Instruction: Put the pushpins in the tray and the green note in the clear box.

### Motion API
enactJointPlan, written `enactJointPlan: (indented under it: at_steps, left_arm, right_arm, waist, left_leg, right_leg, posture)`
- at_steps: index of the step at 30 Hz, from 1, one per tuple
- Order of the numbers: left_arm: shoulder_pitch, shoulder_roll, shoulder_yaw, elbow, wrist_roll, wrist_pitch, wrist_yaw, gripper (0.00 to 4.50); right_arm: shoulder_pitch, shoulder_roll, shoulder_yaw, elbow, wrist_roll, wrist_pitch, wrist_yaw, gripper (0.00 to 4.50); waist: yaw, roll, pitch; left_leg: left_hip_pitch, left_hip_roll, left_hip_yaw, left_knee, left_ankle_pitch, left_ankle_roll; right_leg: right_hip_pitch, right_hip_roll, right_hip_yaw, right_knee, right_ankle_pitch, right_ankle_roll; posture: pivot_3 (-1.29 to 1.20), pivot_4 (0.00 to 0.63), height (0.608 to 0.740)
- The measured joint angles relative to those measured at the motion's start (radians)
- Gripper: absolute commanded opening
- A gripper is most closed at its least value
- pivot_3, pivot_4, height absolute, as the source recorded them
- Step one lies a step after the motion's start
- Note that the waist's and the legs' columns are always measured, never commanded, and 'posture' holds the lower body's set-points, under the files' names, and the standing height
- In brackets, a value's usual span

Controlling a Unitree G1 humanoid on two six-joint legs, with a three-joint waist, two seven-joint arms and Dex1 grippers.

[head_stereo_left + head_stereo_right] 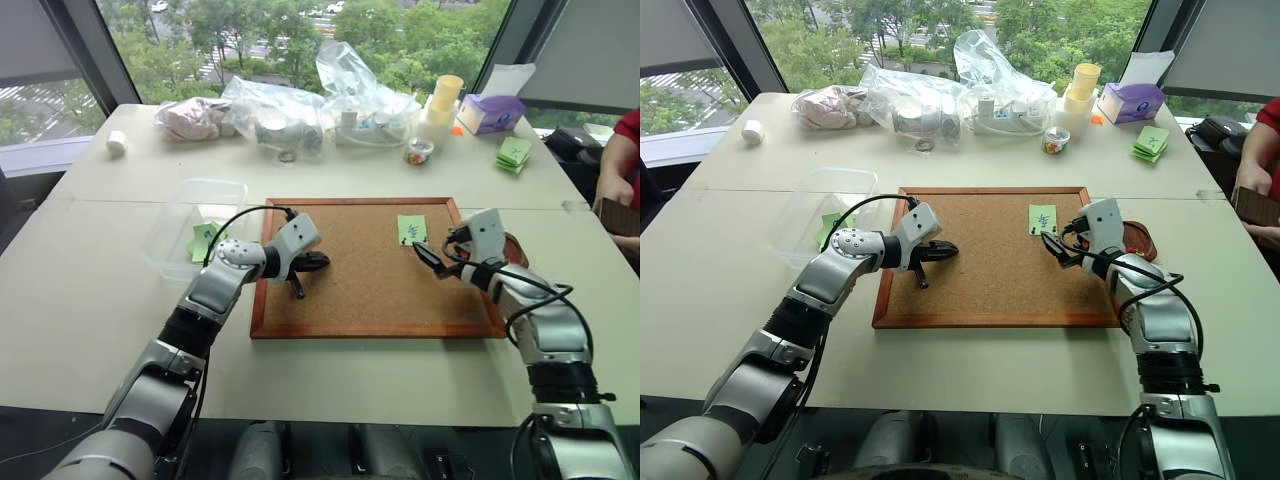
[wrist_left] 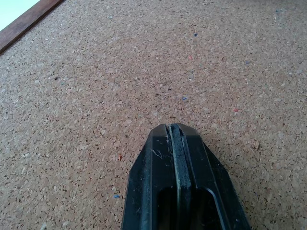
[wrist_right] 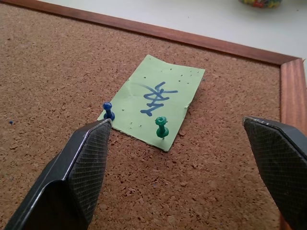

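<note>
The right gripper [image 3: 177, 143], jaws wide and empty, faces the green note [image 3: 156, 103] just beyond; two pushpins [image 3: 161, 126] hold its near edge. The left gripper [image 2: 177, 158] is closed, empty.

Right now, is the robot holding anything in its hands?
No. The left hand is shut with nothing between its fingers, over the corkboard. The right hand is open, near the green note and its two pushpins.

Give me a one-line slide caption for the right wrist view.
Open right gripper approaching the green note, pinned to the corkboard by a blue pushpin and a green pushpin.
</note>
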Motion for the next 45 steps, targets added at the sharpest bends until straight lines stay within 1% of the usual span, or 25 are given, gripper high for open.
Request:
enactJointPlan:
  at_steps: [5,7,9,11,13,14,15,24,30,38,41,43,45]
  left_arm:
    - [0.013,0.001,0.003,-0.017,0.000,0.004,0.008,0.00]
    - [0.015,0.001,0.004,-0.019,0.000,0.006,0.009,0.00]
    - [0.018,0.001,0.004,-0.023,0.000,0.006,0.012,0.00]
    - [0.020,0.001,0.006,-0.026,0.000,0.007,0.015,0.00]
    - [0.021,0.001,0.006,-0.026,0.000,0.008,0.016,0.00]
    - [0.021,0.001,0.006,-0.026,0.000,0.008,0.016,0.00]
    - [0.021,0.001,0.006,-0.026,0.000,0.008,0.016,0.00]
    - [0.021,0.003,0.006,-0.027,0.000,0.006,0.015,0.00]
    - [0.021,0.007,0.001,-0.029,0.001,0.006,0.015,0.00]
    - [0.021,0.009,0.000,-0.030,0.001,0.005,0.015,0.00]
    - [0.021,0.009,-0.001,-0.030,0.001,0.005,0.015,0.00]
    - [0.022,0.009,-0.001,-0.030,0.001,0.005,0.015,0.00]
    - [0.022,0.009,-0.001,-0.030,0.001,0.005,0.015,0.00]
  right_arm:
    - [-0.024,0.009,0.001,0.041,-0.013,-0.028,0.001,4.48]
    - [-0.024,0.016,0.000,0.049,-0.013,-0.031,0.002,3.98]
    - [-0.024,0.020,0.000,0.057,-0.013,-0.031,0.003,3.21]
    - [-0.024,0.022,0.000,0.058,-0.013,-0.033,0.005,2.28]
    - [-0.026,0.026,-0.001,0.058,-0.012,-0.036,0.008,1.24]
    - [-0.026,0.027,-0.001,0.058,-0.012,-0.036,0.009,0.62]
    - [-0.027,0.029,-0.001,0.058,-0.012,-0.036,0.009,0.41]
    - [-0.026,0.039,-0.006,0.057,-0.012,-0.049,0.000,0.41]
    - [-0.021,0.061,-0.074,0.031,0.019,-0.097,-0.029,0.41]
    - [0.006,0.061,-0.078,0.014,0.032,-0.084,-0.011,0.41]
    - [0.006,0.064,-0.079,-0.004,0.046,-0.079,-0.009,1.20]
    - [0.008,0.071,-0.078,-0.017,0.058,-0.075,0.002,2.04]
    - [0.015,0.071,-0.069,-0.022,0.060,-0.067,0.004,3.04]
  waist:
    - [-0.001,0.000,0.000]
    - [-0.002,0.000,0.000]
    - [-0.002,0.000,0.000]
    - [-0.002,0.000,0.000]
    - [-0.003,0.000,0.000]
    - [-0.003,0.000,0.000]
    - [-0.003,0.000,0.000]
    - [-0.003,0.000,0.000]
    - [-0.004,0.000,0.000]
    - [-0.005,0.000,0.000]
    - [-0.004,0.000,0.000]
    - [-0.004,0.000,0.000]
    - [-0.004,0.000,0.000]
  left_leg:
    - [0.000,0.000,0.000,0.000,0.000,-0.001]
    - [0.000,0.000,0.000,0.000,0.000,-0.001]
    - [0.000,0.000,0.000,0.000,0.001,-0.001]
    - [0.000,0.000,0.000,0.000,0.001,-0.001]
    - [0.000,0.001,0.000,0.000,0.000,-0.001]
    - [0.000,0.001,0.000,0.000,0.000,-0.001]
    - [0.000,0.001,0.000,0.000,0.000,-0.001]
    - [0.000,0.001,0.000,0.000,0.001,-0.001]
    - [0.000,0.001,0.000,0.000,0.001,-0.001]
    - [0.001,0.001,0.001,0.000,0.000,-0.001]
    - [0.001,0.001,0.001,0.000,0.000,-0.001]
    - [0.001,0.001,0.001,0.000,0.000,-0.001]
    - [0.001,0.001,0.001,0.000,0.000,-0.001]
  right_leg:
    - [0.000,0.000,0.000,0.000,0.000,0.000]
    - [0.000,0.000,0.000,0.000,0.000,0.000]
    - [0.000,0.000,0.000,0.000,0.000,0.000]
    - [0.000,0.000,0.000,0.000,0.000,0.000]
    - [0.000,0.000,0.000,0.000,0.000,0.000]
    - [0.000,0.000,0.000,0.000,0.000,0.000]
    - [0.000,0.000,0.000,0.000,0.000,0.000]
    - [0.000,0.000,0.000,0.000,0.000,0.000]
    - [0.000,0.000,0.000,0.000,0.000,0.000]
    - [0.000,0.000,0.000,0.000,0.000,0.000]
    - [0.000,0.000,0.000,0.000,0.000,0.000]
    - [0.000,0.000,0.000,0.000,0.000,0.000]
    - [0.000,0.000,0.000,0.000,0.000,0.000]
  posture:
    - [0.00,0.150,0.738]
    - [0.00,0.150,0.738]
    - [0.00,0.150,0.738]
    - [0.00,0.150,0.738]
    - [0.00,0.150,0.738]
    - [0.00,0.150,0.738]
    - [0.00,0.150,0.738]
    - [0.00,0.150,0.738]
    - [0.00,0.150,0.738]
    - [0.00,0.150,0.738]
    - [0.00,0.150,0.738]
    - [0.00,0.150,0.738]
    - [0.00,0.150,0.738]
